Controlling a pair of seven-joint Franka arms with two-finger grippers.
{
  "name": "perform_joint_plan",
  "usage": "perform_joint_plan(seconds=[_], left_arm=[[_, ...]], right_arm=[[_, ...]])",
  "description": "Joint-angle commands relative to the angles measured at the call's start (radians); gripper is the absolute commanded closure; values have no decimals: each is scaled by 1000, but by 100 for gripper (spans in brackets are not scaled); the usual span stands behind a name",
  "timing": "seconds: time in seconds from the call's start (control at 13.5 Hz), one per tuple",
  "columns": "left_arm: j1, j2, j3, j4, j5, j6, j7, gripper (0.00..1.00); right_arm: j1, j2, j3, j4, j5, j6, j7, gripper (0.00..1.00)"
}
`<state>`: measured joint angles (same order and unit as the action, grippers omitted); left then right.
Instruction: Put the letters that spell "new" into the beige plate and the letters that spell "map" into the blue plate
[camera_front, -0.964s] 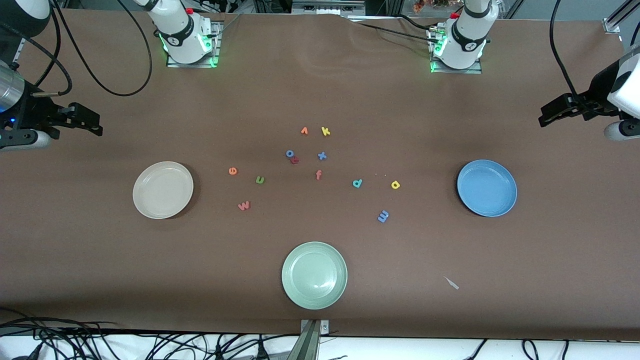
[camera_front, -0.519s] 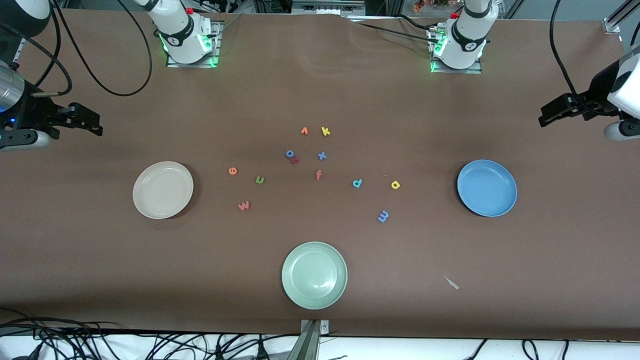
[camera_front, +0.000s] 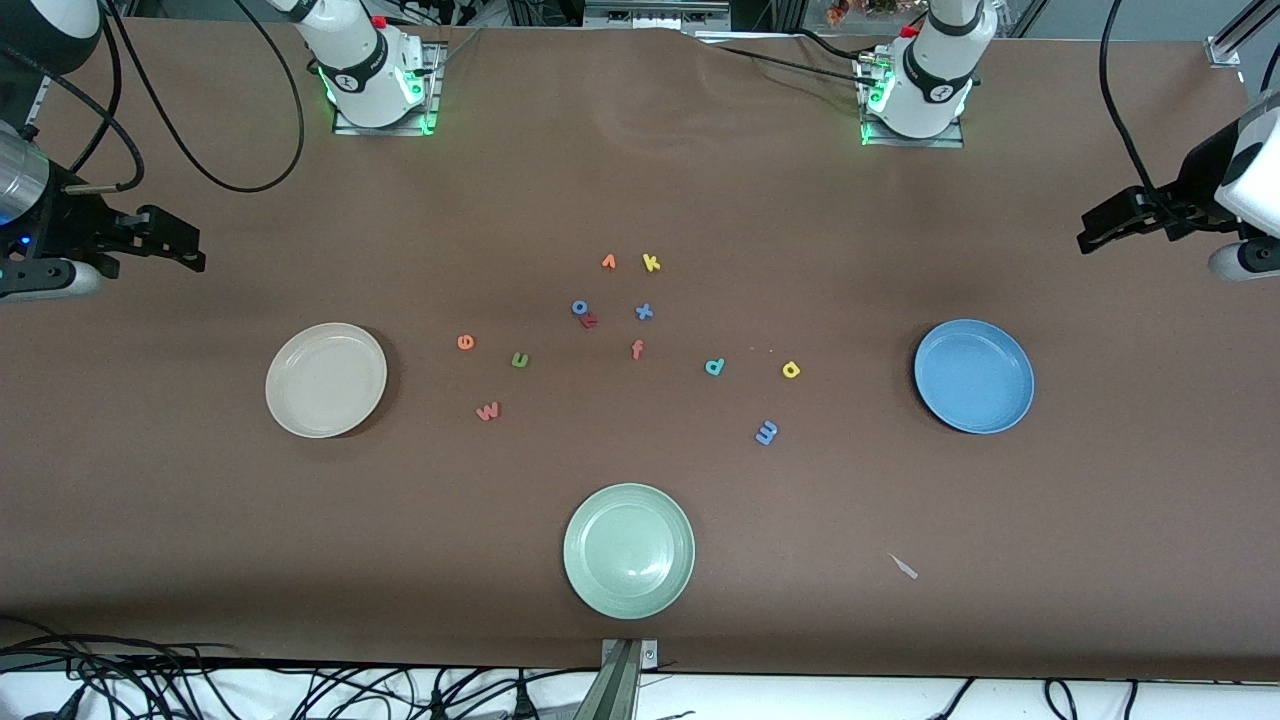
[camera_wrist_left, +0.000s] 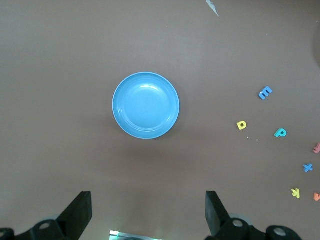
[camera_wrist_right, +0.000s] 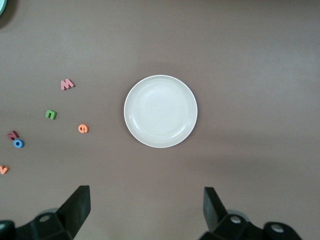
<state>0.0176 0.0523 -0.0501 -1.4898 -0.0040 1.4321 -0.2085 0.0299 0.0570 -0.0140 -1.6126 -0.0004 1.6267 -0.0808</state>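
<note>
The beige plate (camera_front: 326, 380) (camera_wrist_right: 160, 111) lies toward the right arm's end, and the blue plate (camera_front: 974, 376) (camera_wrist_left: 145, 105) toward the left arm's end. Beside the beige plate lie the orange e (camera_front: 465, 342) (camera_wrist_right: 83, 128), green n (camera_front: 520, 360) (camera_wrist_right: 51, 114) and pinkish w (camera_front: 487, 411) (camera_wrist_right: 67, 84). Closer to the blue plate lie the teal p (camera_front: 714, 367) (camera_wrist_left: 280, 132), yellow a (camera_front: 791, 370) (camera_wrist_left: 242, 125) and blue m (camera_front: 766, 432) (camera_wrist_left: 265, 92). My right gripper (camera_front: 178, 240) (camera_wrist_right: 147, 210) hangs open high above the table by the beige plate. My left gripper (camera_front: 1095, 228) (camera_wrist_left: 148, 210) hangs open high by the blue plate. Both are empty.
A pale green plate (camera_front: 629, 550) sits near the front edge. Spare letters cluster mid-table: f (camera_front: 637, 350), blue o (camera_front: 579, 307) with a red letter against it, blue x (camera_front: 644, 312), orange v (camera_front: 608, 262), yellow k (camera_front: 651, 263). A small scrap (camera_front: 904, 566) lies nearer the camera than the blue plate.
</note>
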Motion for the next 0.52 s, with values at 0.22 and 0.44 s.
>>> perform_joint_plan(seconds=[0.22, 0.44], left_arm=[[4, 15, -1, 34, -25, -38, -2, 0], [5, 15, 1, 34, -25, -39, 0, 0]], right_arm=[[-4, -3, 2, -1, 10, 4, 6, 0], [-4, -3, 2, -1, 10, 4, 4, 0]])
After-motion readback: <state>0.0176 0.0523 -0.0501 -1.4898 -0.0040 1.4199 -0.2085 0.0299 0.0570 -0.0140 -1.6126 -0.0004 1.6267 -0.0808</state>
